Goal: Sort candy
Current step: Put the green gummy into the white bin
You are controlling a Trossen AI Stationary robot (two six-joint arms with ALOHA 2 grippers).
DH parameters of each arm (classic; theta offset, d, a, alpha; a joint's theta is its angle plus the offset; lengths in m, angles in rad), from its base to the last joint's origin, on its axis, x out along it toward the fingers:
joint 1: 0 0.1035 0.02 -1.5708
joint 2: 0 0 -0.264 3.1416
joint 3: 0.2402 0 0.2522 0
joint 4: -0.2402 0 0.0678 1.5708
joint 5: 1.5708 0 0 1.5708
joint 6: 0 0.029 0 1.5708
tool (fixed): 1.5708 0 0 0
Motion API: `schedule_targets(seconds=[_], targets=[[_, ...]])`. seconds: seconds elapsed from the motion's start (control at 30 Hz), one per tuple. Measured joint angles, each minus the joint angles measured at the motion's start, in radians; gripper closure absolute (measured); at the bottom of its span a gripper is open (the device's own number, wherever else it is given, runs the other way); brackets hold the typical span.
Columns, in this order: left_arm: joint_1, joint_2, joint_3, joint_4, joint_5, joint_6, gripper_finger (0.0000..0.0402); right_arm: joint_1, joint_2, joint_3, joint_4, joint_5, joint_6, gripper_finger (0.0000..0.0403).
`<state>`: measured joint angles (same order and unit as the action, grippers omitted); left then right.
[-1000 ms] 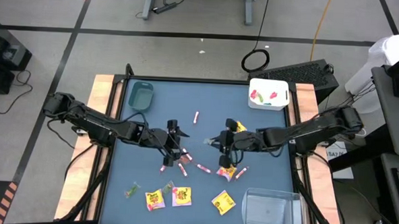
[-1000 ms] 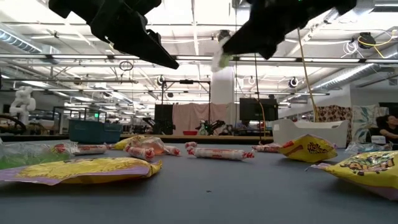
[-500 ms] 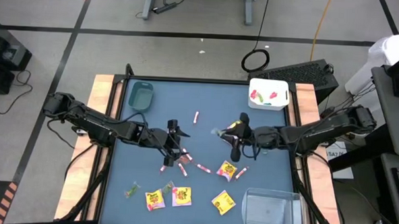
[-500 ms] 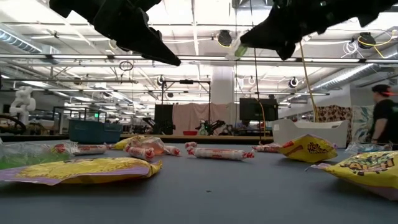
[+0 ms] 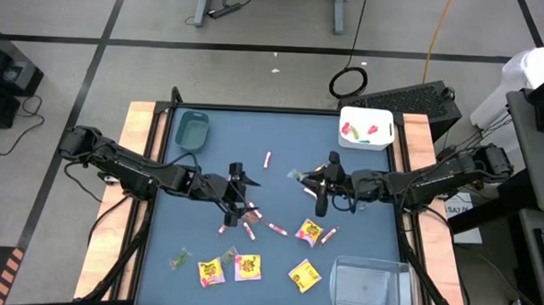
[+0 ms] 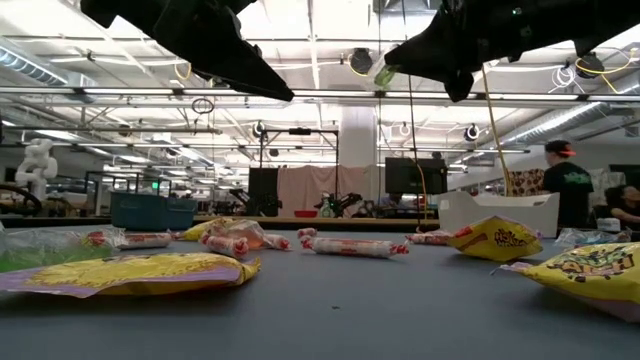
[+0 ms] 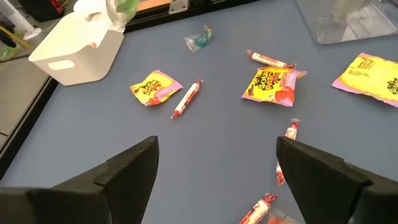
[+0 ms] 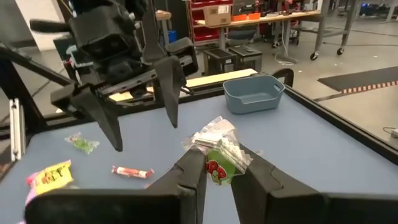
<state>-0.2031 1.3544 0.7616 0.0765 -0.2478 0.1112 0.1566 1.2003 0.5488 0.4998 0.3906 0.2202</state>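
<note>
My right gripper (image 8: 217, 167) was above the middle of the blue table (image 5: 361, 221), and its two fingers were pressed together on a small green candy (image 8: 217, 158) in a crinkled clear wrapper. In the low view this piece (image 6: 385, 74) hung high over the surface, not touching it. My left gripper (image 5: 243, 190) was held over the table's centre with its fingers (image 7: 134, 168) spread apart and nothing between them. Below it lay several pink-white sticks (image 5: 251, 216). More candy rested on the table: yellow packets (image 5: 305, 275) near the front edge beside the clear bin (image 5: 369, 287). The white bin (image 5: 365, 127) at the far right corner contained a few pieces. The teal bin (image 5: 192, 131) stood at the far left.
</note>
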Motion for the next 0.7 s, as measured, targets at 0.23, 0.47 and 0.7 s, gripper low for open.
schedule_targets(seconds=[0.23, 0.47, 0.7], targets=[[0.0, 0.0, 0.0, 0.0, 0.0, 0.0, 0.0073, 0.0, 0.0, 0.0, -0.04, 0.0, -0.176, 0.0346], [0.0, 0.0, 0.0, 0.0, 0.0, 0.0, 0.0073, 0.0, 0.0, 0.0, -0.063, 0.0, -0.468, 0.0346], [0.0, 0.0, 0.0, 0.031, 0.0, 0.0, 0.0073, 0.0, 0.0, 0.0, -0.063, 0.0, -0.668, 0.0346]])
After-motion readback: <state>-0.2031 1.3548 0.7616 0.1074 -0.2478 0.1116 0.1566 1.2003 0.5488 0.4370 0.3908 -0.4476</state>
